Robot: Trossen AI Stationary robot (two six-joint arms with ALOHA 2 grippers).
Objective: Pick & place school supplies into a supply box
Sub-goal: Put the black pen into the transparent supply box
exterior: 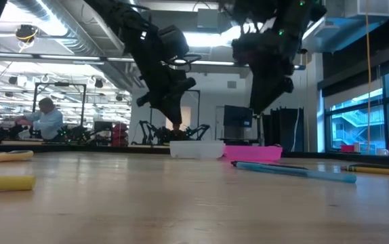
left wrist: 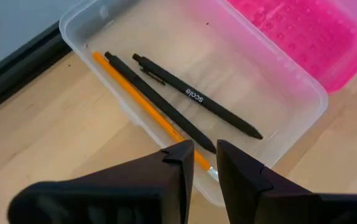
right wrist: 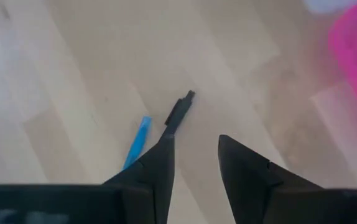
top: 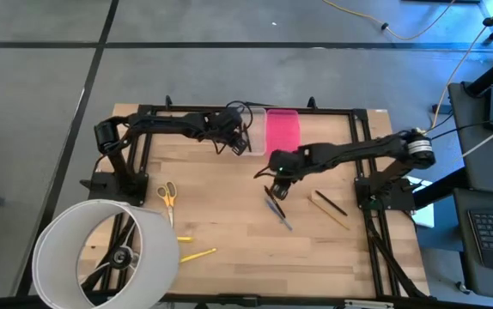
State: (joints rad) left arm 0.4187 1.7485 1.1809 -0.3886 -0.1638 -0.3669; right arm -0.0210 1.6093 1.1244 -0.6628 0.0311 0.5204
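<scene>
The left gripper (left wrist: 200, 155) hangs over the clear case (left wrist: 303, 102), jaws a narrow gap apart and holding nothing. In the case lie two black pens (left wrist: 194, 96) and an orange pencil (left wrist: 138, 102); its pink lid (top: 283, 130) lies alongside. The right gripper (right wrist: 194, 146) hovers above the bench (top: 229, 215), jaws partly apart and empty, over a black pen (right wrist: 180, 112) and a blue pen (right wrist: 136, 142).

white lettering, seemingly "scala", on a black pen (left wrist: 197, 96)
</scene>
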